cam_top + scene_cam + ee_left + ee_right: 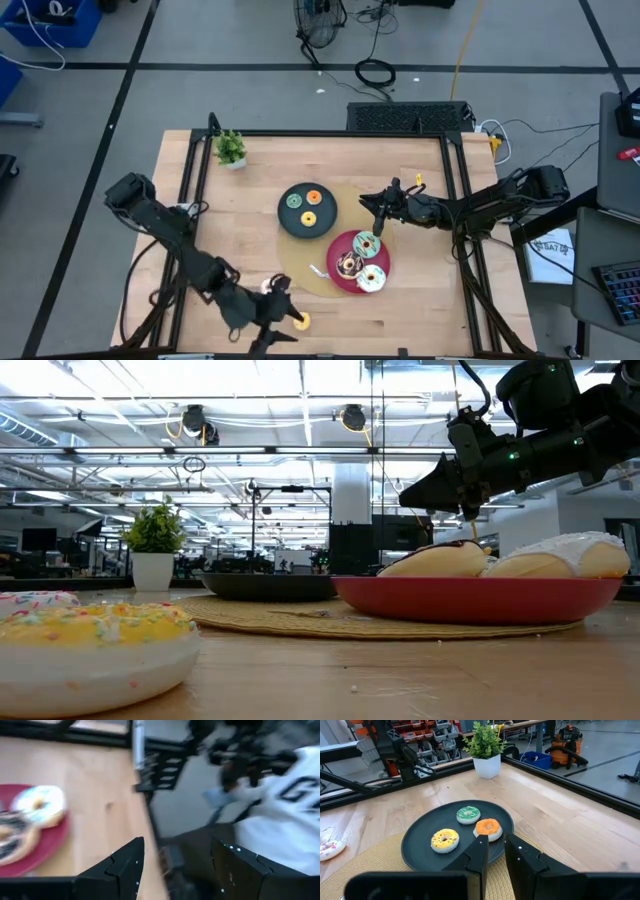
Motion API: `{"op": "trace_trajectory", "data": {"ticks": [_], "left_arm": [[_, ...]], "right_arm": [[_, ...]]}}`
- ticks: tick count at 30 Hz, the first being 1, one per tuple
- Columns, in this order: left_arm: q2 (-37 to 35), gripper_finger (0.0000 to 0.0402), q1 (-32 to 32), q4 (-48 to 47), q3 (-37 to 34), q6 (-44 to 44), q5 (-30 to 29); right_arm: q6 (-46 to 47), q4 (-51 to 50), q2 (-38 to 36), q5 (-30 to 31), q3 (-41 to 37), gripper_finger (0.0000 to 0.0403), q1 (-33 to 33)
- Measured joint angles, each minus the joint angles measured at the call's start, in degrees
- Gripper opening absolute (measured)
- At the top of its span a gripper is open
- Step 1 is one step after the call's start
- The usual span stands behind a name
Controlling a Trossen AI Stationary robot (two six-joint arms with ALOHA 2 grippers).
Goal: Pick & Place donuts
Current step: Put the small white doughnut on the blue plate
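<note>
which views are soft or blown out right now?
Left wrist view: motion-smeared, red plate and its white-iced donut fuzzy. Low view: ceiling lights blown out, the nearest donut soft, the room backlit. High view: even light, small detail. Right wrist view: sharp on the black plate; only the near fingers blur.

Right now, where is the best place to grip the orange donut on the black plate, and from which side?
Probably across the orange donut's ring from straight above. It lies flat near the black plate's edge, and the green donut sits close beside it, so a sideways approach looks crowded.
</note>
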Motion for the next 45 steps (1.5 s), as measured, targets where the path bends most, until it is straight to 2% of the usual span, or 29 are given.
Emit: {"op": "trace_trajectory", "data": {"ticks": [4, 7, 11, 14, 16, 19, 28, 34, 39, 42, 45], "left_arm": [[4.16, 0.0227, -0.87, -20.98, 11.52, -5.88, -5.83], [9.02, 0.0227, -1.04, -39.67, 20.4, -14.22, -6.56], [15.08, 0.0227, -0.24, -62.05, 28.1, -28.94, -2.2], [17.85, 0.0227, 0.73, -70.58, 28.56, -39.35, 3.35], [18.91, 0.0227, 1.35, -72.55, 27.72, -43.95, 5.22], [19.85, 0.0227, 2.12, -73.31, 26.16, -45.19, 6.43], [20.04, 0.0227, 4.93, -72.96, 24.12, -38.88, 4.62], [20.01, 0.0227, 5.63, -72.24, 24.12, -30.3, 4.75], [20.01, 0.0227, 6.04, -69.84, 24.12, -37.94, 6.74], [20.01, 0.0227, 7.39, -72.93, 24.12, -43.11, 9.98], [19.99, 0.0228, 8.56, -76.03, 23.52, -47.24, 9.66]], "right_arm": [[-0.01, -0.01, 0.0, 0.0, 0.0, 0.0055, 0.0], [0.0, -0.01, 0.0, 0.0, -0.01, 0.0055, 0.0], [0.01, -0.01, -0.01, -0.01, 0.0, 0.0055, 0.0], [0.37, -0.01, 0.0, 0.0, 0.0, 0.0055, 0.0], [0.38, 0.0, 0.0, 0.0, 0.0, 0.0055, 0.0], [0.4, 0.0, 0.0, -0.02, 0.0, 0.0055, 0.0], [0.4, 0.01, 0.0, -0.04, 0.0, 0.0055, 0.0], [0.4, -0.01, -0.02, -0.04, 0.0, 0.0055, 0.0], [0.4, 0.0, 0.0, -0.04, -0.01, 0.0055, 0.0], [0.4, -0.01, 0.0, -0.04, 0.0, 0.0055, 0.0], [0.4, -0.01, -0.01, -0.07, 0.0, 0.0055, 0.0]]}}
